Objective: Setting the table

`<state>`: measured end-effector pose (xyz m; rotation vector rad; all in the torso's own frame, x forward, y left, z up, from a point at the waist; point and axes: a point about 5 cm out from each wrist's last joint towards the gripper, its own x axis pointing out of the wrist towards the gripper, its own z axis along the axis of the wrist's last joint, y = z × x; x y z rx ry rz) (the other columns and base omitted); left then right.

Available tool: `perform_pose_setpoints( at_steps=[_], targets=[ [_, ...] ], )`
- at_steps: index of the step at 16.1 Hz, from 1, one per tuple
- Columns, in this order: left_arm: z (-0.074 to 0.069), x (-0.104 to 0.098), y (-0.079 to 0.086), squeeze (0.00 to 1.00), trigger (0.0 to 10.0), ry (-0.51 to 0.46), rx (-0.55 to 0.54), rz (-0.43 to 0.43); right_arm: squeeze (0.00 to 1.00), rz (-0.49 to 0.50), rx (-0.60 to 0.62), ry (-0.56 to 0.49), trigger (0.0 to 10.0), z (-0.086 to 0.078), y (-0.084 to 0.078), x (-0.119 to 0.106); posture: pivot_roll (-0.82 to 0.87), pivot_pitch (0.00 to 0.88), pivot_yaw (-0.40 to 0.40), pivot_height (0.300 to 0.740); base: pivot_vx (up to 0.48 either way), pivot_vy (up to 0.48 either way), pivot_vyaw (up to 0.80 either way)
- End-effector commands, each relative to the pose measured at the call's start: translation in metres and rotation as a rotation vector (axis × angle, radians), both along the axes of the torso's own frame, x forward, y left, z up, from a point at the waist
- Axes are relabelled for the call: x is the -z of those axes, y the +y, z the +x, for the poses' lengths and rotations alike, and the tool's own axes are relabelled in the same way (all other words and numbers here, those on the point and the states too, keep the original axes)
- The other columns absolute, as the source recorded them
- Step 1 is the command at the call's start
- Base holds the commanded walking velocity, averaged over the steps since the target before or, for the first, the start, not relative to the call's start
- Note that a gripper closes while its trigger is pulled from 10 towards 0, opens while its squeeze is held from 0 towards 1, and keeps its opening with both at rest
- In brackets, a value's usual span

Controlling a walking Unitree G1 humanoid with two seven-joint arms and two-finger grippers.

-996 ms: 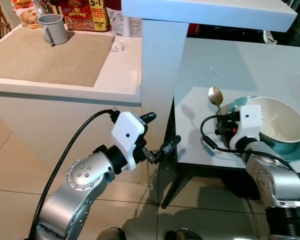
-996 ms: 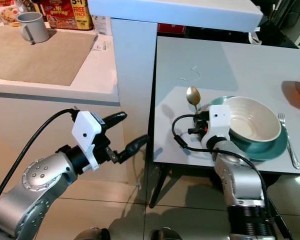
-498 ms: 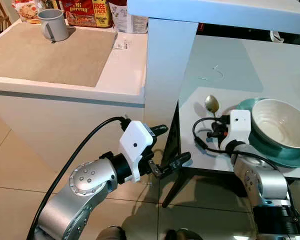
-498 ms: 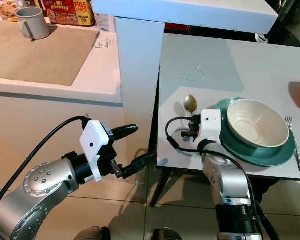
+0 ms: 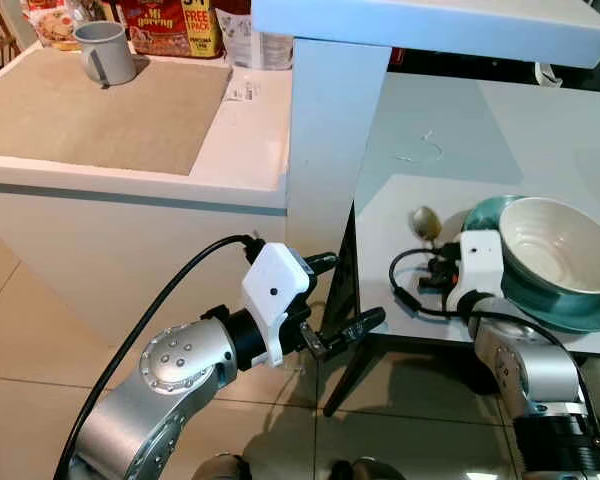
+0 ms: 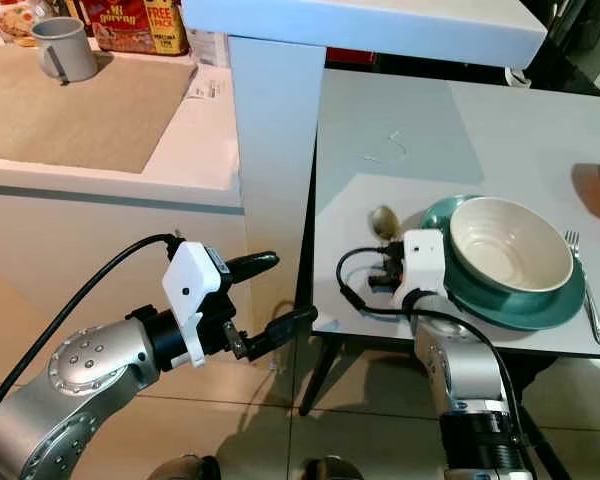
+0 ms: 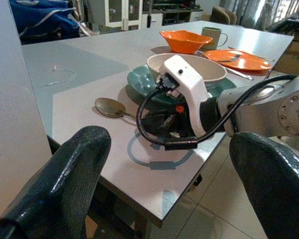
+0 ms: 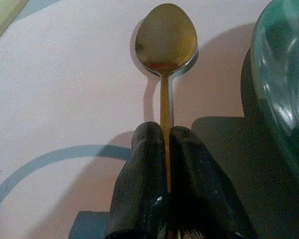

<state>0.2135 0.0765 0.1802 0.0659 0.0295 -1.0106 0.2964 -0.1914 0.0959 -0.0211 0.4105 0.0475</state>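
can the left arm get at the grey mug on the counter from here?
Probably not as posed: the left gripper hangs open, low beside the white pillar, while the grey mug stands at the counter's far back.

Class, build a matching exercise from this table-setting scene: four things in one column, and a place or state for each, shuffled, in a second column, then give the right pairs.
Things
1. spoon
2. cream bowl
3. grey mug
4. fork

Places or states
A. on the tan mat on the counter
B. sitting on the teal plate
C. pinched in the right gripper
D. lying on the table on the plate's right side

Pairs: 1-C, 2-B, 3-A, 4-D
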Motion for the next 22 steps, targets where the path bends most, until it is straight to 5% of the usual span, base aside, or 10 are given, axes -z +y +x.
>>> perform_pose_setpoints(
  at_steps=[1, 5, 6, 7, 8, 13, 14, 15, 20, 22],
  targets=[
    [-0.001, 0.003, 0.0, 0.0, 10.0, 0.006, 0.013, 0.004, 0.0, -0.017, 0.009, 0.013, 10.0, 0.0, -0.006, 0.003, -0.01, 0.107, -0.054, 0.74, 0.0, 0.0, 0.0],
    [-0.001, 0.004, 0.002, 0.0, 10.0, 0.006, 0.012, 0.008, 0.0, -0.017, 0.023, 0.019, 10.0, -0.001, -0.01, 0.004, -0.01, 0.108, -0.047, 0.74, 0.0, 0.0, 0.0],
    [-0.002, 0.004, 0.002, 0.0, 10.0, 0.007, 0.015, 0.009, 0.24, -0.003, 0.027, 0.02, 10.0, -0.002, -0.01, 0.004, -0.01, 0.108, -0.046, 0.74, 0.0, 0.0, 0.0],
    [-0.001, 0.004, 0.002, 0.0, 10.0, 0.007, 0.019, 0.009, 0.75, 0.007, 0.031, 0.021, 10.0, -0.002, -0.011, 0.004, -0.01, 0.108, -0.045, 0.74, 0.0, 0.0, 0.0],
    [-0.001, 0.004, 0.002, 0.0, 10.0, 0.006, 0.02, 0.01, 1.0, 0.005, 0.033, 0.021, 10.0, -0.002, -0.011, 0.004, -0.01, 0.108, -0.045, 0.74, 0.0, 0.0, 0.0],
    [0.0, 0.003, 0.002, 0.0, 10.0, 0.003, 0.026, 0.011, 1.0, 0.004, 0.015, -0.008, 10.0, -0.005, -0.006, -0.004, -0.01, 0.106, -0.039, 0.74, 0.0, 0.0, 0.0],
    [-0.001, 0.002, 0.002, 0.0, 10.0, 0.002, 0.028, 0.012, 0.43, -0.003, 0.021, -0.026, 10.0, -0.007, -0.003, -0.008, -0.01, 0.106, -0.039, 0.74, 0.0, 0.0, 0.0],
    [-0.001, 0.002, 0.002, 0.0, 10.0, 0.003, 0.028, 0.012, 0.0, -0.005, 0.02, -0.037, 10.0, -0.008, -0.001, -0.011, -0.01, 0.106, -0.039, 0.74, 0.0, 0.0, 0.0],
    [0.0, 0.002, 0.002, 0.0, 10.0, -0.001, 0.024, 0.015, 0.0, -0.028, 0.032, -0.068, 10.0, -0.013, 0.003, -0.019, -0.01, 0.104, -0.038, 0.74, 0.0, 0.0, 0.0],
    [0.004, 0.002, 0.006, 0.0, 10.0, -0.021, -0.057, 0.037, 0.0, -0.077, 0.014, -0.229, 10.0, -0.015, 0.002, -0.041, -0.01, 0.102, -0.039, 0.74, 0.0, 0.0, 0.0]
  ],
)
